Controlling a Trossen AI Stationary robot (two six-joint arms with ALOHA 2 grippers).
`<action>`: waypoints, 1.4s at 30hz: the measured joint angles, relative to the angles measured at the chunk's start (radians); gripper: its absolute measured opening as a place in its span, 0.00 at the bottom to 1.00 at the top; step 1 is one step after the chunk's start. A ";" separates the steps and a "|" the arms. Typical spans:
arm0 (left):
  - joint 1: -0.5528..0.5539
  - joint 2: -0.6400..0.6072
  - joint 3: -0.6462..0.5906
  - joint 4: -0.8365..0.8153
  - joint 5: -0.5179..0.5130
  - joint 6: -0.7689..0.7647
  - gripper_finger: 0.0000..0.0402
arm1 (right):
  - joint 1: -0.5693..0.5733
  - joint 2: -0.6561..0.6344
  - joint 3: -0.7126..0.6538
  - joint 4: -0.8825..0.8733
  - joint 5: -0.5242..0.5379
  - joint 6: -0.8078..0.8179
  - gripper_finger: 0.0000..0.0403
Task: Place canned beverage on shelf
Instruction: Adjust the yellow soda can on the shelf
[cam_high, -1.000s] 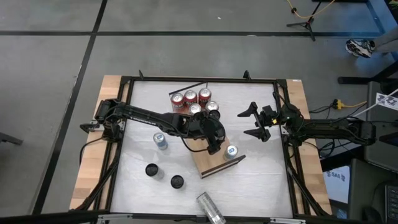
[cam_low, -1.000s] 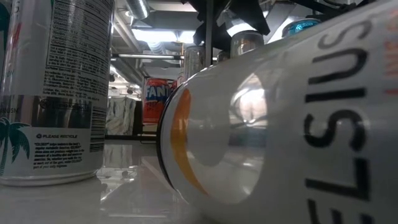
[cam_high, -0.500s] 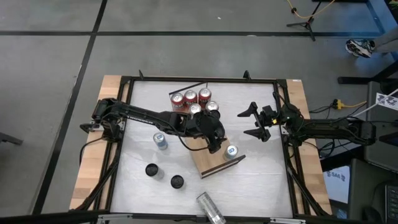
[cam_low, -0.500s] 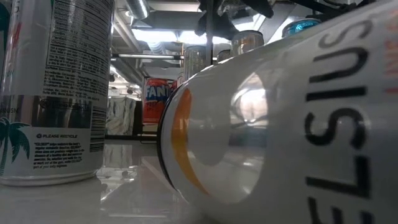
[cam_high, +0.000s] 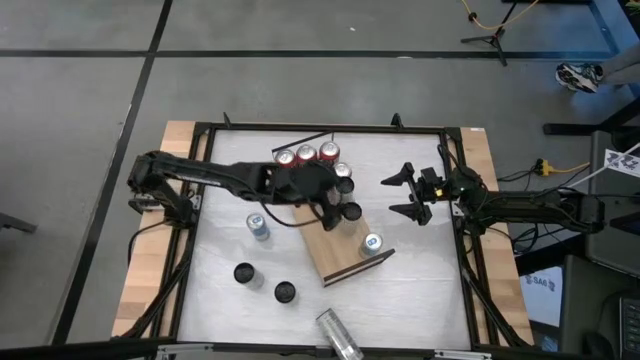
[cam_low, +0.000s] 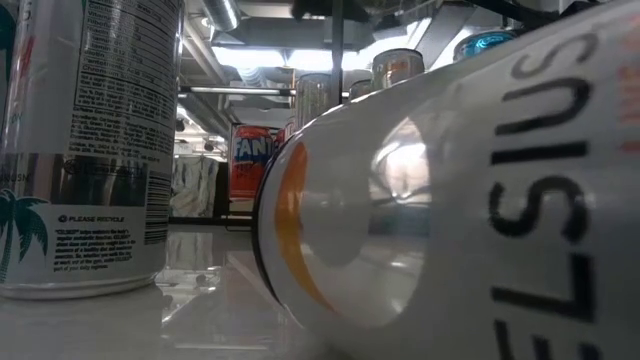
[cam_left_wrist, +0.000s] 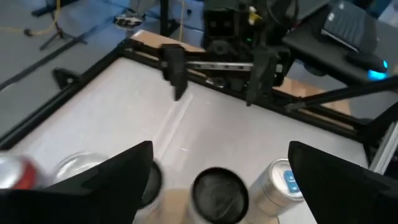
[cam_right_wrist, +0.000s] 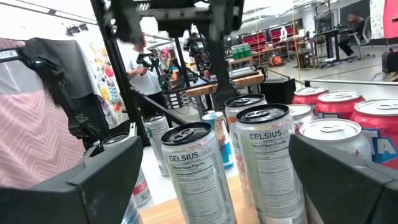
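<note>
1. The shelf (cam_high: 340, 245) is a brown wooden board lying slanted in the middle of the white surface (cam_high: 420, 290).
2. Many cans stand on the shelf. Red cans (cam_high: 305, 155) sit at its far end, a dark-topped can (cam_high: 350, 211) stands near its middle, and a blue-topped can (cam_high: 372, 242) stands near its front end.
3. The left gripper (cam_high: 330, 200) hangs over the shelf, just beside the dark-topped can. Its fingers (cam_left_wrist: 112, 180) are spread wide and hold nothing. I think that can is now in its place.
4. The right gripper (cam_high: 408, 196) waits off to the right of the shelf. Its fingers (cam_right_wrist: 93, 180) are wide apart and empty too.
5. There is more to do. A can with a blue top (cam_high: 258, 226) stands left of the shelf. Two black-topped cans (cam_high: 243, 272) stand in front of that. A silver can (cam_high: 338, 335) lies on its side well in front of the shelf.
6. The left arm covers part of the shelf, so I cannot count every can there.
7. In the low view the lying silver can fills most of the picture and hides the shelf.
</note>
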 joint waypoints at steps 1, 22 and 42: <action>0.006 -0.018 0.000 -0.024 0.000 -0.017 0.91 | 0.000 0.000 0.000 -0.002 0.000 0.000 0.99; 0.013 -0.101 0.002 -0.210 -0.065 -0.022 0.91 | 0.000 0.000 0.000 -0.002 0.000 -0.001 0.99; 0.037 0.048 0.001 -0.387 -0.160 -0.209 0.91 | 0.000 0.000 0.000 -0.010 0.000 -0.002 0.99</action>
